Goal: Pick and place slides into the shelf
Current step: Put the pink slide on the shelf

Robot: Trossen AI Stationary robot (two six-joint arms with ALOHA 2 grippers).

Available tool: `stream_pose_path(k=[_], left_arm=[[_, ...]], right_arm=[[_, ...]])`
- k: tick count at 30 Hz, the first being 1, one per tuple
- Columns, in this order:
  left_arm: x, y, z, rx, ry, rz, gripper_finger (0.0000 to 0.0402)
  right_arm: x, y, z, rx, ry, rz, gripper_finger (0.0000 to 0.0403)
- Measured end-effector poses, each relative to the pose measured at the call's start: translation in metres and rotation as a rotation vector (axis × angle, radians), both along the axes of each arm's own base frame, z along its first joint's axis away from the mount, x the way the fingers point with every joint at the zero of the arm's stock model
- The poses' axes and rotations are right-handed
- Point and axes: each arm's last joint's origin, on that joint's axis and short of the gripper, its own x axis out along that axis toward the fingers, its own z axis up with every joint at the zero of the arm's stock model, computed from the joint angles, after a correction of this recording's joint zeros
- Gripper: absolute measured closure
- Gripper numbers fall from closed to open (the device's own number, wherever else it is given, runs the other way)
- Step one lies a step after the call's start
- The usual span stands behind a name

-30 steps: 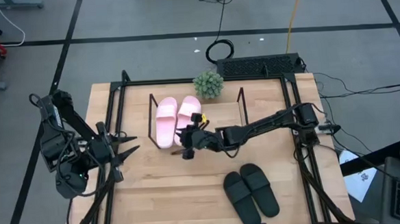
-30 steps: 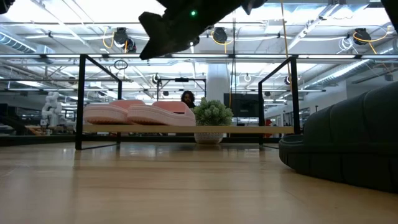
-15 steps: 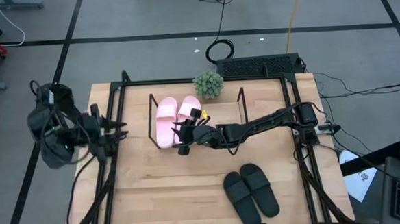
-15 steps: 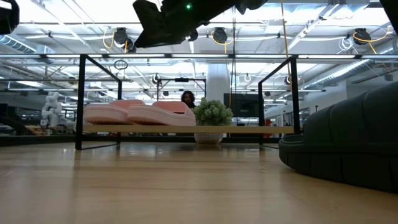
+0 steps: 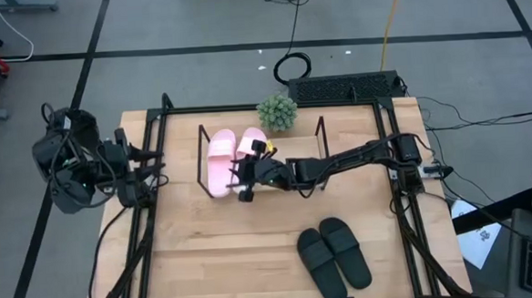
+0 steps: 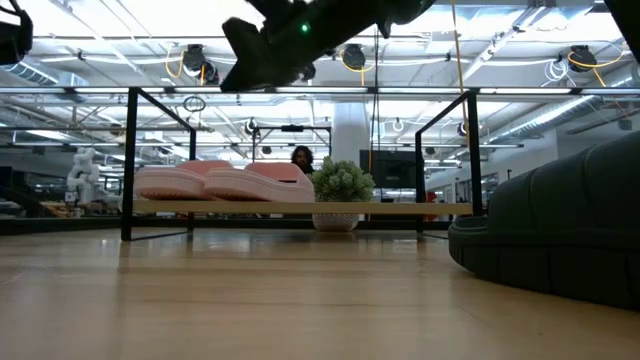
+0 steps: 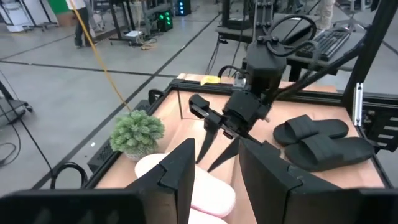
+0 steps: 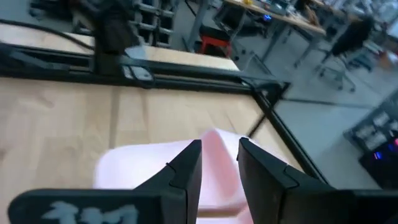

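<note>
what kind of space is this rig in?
Probably a robotics lab or open workshop floor. The low view shows exposed ceiling lights and rows of benches behind the light wooden tabletop; the high view shows a grey floor with black tape lines and loose cables.

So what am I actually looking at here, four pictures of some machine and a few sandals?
It is one moment seen by four cameras: one overhead, one at table height, and one on each arm's wrist. Two dark robot arms work at a wooden table. The pink slides already lie on the shelf, a low rack beside a small potted plant. The black slides wait on the table near the front. The right end effector hovers at the pink pair, fingers apart, holding nothing. The left end effector waits over the table's left edge, open and empty.
</note>
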Motion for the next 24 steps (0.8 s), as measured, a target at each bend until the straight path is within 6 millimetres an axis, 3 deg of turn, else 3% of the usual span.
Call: stream_pose_path(k=[4, 10, 20, 24], left_arm=[[-0.003, 0.006, 0.0, 0.016, -0.012, 0.017, 0.0273], [-0.009, 0.015, 0.001, -0.002, -0.021, 0.018, 0.0273], [-0.01, 0.016, 0.0, 0.008, -0.017, 0.017, 0.0273], [-0.01, 0.017, 0.0, 0.02, -0.01, 0.016, 0.0273]], right_arm=[[-0.003, -0.01, -0.008, 0.02, 0.068, -0.065, 0.0307], [-0.01, -0.009, -0.018, 0.049, 0.144, -0.17, 0.0297], [-0.013, -0.009, -0.021, 0.083, 0.14, -0.268, 0.0212], [-0.019, -0.013, -0.033, 0.116, 0.154, -0.309, 0.0187]])
